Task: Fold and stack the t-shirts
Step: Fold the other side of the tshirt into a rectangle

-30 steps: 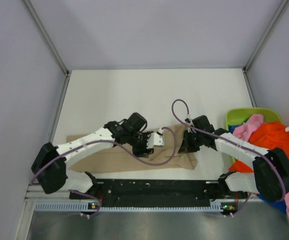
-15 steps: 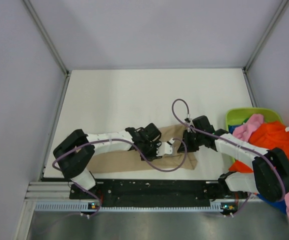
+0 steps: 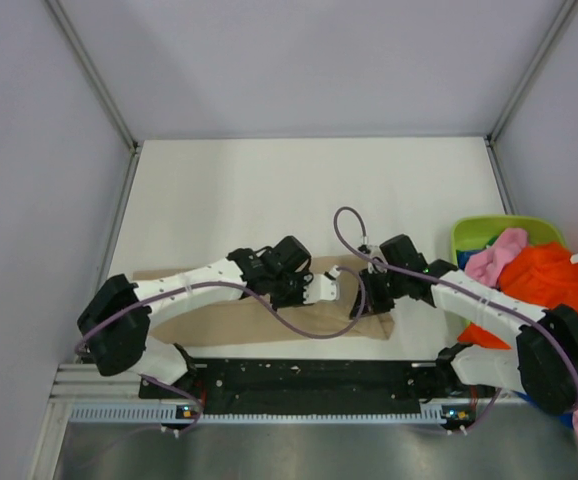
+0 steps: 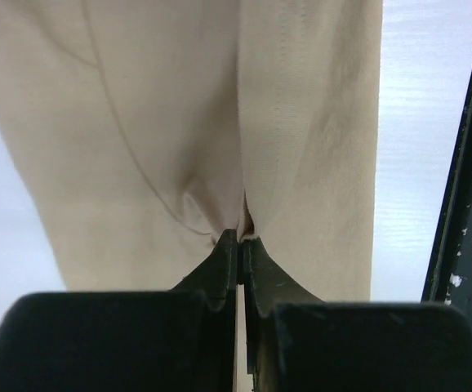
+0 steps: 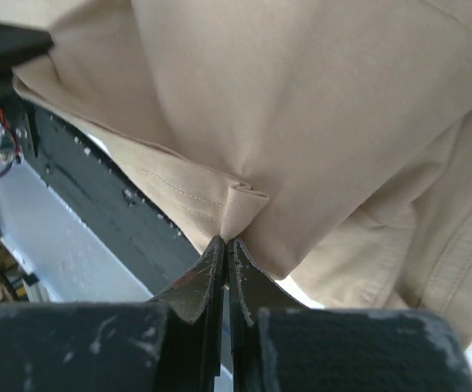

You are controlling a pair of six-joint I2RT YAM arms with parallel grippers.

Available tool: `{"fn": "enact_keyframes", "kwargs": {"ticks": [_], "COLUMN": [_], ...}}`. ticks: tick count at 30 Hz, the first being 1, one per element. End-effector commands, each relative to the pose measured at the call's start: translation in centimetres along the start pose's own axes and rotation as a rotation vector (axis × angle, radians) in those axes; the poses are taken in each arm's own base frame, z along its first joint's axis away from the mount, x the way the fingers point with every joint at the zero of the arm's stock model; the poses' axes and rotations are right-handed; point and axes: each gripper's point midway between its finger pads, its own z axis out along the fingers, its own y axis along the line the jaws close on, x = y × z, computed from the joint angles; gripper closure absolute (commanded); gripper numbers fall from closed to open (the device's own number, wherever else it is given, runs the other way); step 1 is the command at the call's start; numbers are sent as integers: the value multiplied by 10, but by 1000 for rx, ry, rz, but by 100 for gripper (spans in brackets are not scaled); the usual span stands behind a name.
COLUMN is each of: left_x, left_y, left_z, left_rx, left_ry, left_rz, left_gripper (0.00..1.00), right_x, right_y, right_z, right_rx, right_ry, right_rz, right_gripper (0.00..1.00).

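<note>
Lying along the near edge of the table (image 3: 269, 190), the tan t-shirt (image 3: 219, 322) is what both your arms are working on. Its left part spreads fairly flat, and its right end is gathered up where the two arms meet. Your left pincer (image 3: 319, 289) is pressed together on a pinch of that cloth. In the left wrist view the tan t-shirt (image 4: 179, 122) fans away from the left pincer (image 4: 238, 243), with a stitched seam running up from the grip and puckers around it. Your right pincer (image 3: 367, 295) sits close beside the left one over the shirt's right end. In the right wrist view the right pincer (image 5: 224, 245) is clamped on a small folded corner of hem, and the tan t-shirt (image 5: 301, 106) drapes in layers beyond it. The black rail (image 3: 309, 375) at the table's near edge runs just beside the shirt. Well to the right, at the table's edge, a lime-green basket (image 3: 469, 232) holds a heap with the pink t-shirt (image 3: 499, 255) and the orange t-shirt (image 3: 549, 280) spilling over its rim.
</note>
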Motion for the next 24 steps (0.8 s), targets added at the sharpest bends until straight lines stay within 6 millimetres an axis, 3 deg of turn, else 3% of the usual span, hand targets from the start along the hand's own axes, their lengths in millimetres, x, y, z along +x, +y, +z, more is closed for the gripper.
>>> {"fn": "enact_keyframes", "kwargs": {"ticks": [1, 6, 10, 14, 17, 20, 22, 24], "left_x": [9, 21, 28, 26, 20, 14, 7, -1], "left_y": [1, -7, -17, -37, -51, -60, -61, -52], "left_z": [-13, 2, 11, 3, -12, -25, -30, -30], "left_rx": [-15, 35, 106, 211, 280, 331, 331, 292], "left_ry": [8, 45, 81, 62, 26, -6, -40, -76], "left_rz": [22, 17, -2, 25, 64, 95, 107, 85], "left_gripper": [100, 100, 79, 58, 53, 54, 58, 69], "right_x": [6, 9, 7, 4, -7, -27, -39, -47], "right_y": [22, 10, 13, 25, 28, 26, 21, 16], "right_z": [-10, -1, -2, -10, -14, -12, -4, 4], "right_rx": [-63, -22, -36, -84, -74, -38, -9, 10], "right_ry": [42, 59, 55, 31, -14, -84, -136, -153], "right_rz": [-51, -28, -37, -78, -101, -93, -64, -43], "right_gripper": [100, 100, 66, 55, 58, 71, 83, 94]}}
